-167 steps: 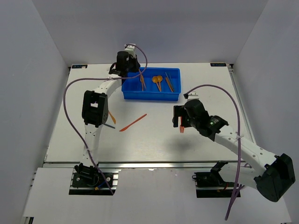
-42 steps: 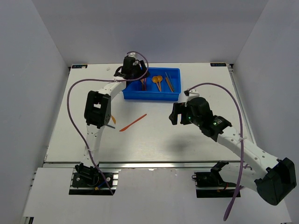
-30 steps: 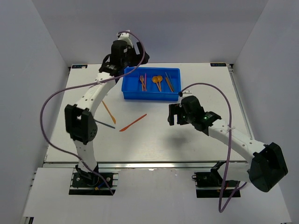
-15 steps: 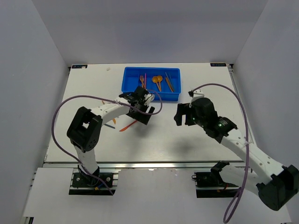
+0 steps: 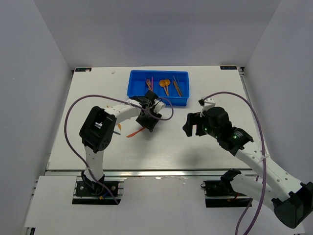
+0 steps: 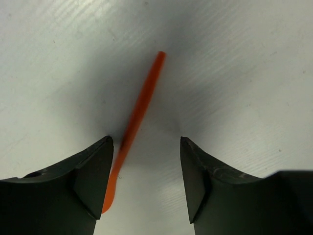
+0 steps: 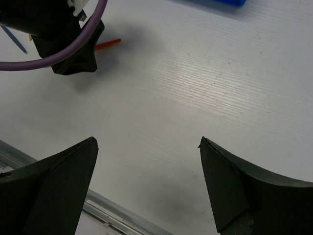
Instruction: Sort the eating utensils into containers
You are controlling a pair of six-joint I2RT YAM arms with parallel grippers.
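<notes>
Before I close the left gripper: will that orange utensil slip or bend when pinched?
Likely light and thin, lying flat on the smooth table, so the orange utensil may skid. It lies off-centre in the left gripper, so it may pivot.

You have bare table (image 5: pixel 168 142) between the left gripper (image 5: pixel 148 125) and the right gripper (image 5: pixel 188 126), and more of it in front of both. The left arm's cable (image 5: pixel 172 111) loops just beside the near wall of the tray (image 5: pixel 182 101), crowding that gap. In the left wrist view a utensil (image 6: pixel 139 110) lies between the parted jaws, hard against one; the other side has room. Under the right gripper's wide jaws there is only table.
</notes>
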